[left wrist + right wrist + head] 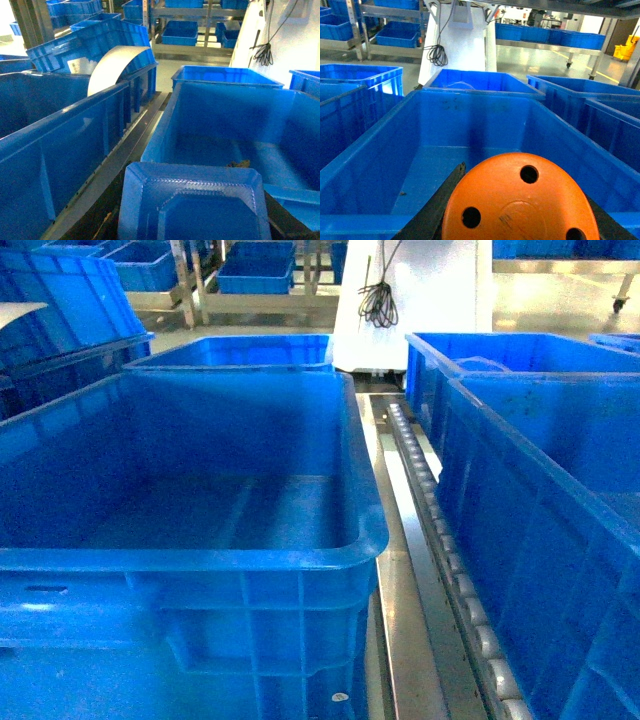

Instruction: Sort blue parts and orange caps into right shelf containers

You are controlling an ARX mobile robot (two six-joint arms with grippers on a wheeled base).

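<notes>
In the right wrist view an orange cap fills the bottom centre of the frame, its domed face with three dark round holes turned to the camera. Dark tool fingers flank it at lower left and lower right, so the right tool is closed on the cap. The cap hangs over the near rim of a large blue bin whose floor shows bare in this view.

In the left wrist view a blue part, a blocky piece with a stepped octagonal face, takes up the bottom centre of the frame. Dark tool edges show at its left and right, so the left tool grips the blue part. Behind it, right of centre, lies an open blue bin; a small dark object on its floor is too unclear to name.

The head view shows neither tool. A big blue bin fills the left and centre, another bin the right, and between them runs the shelf rail with white rollers, from upper centre to the bottom edge.
</notes>
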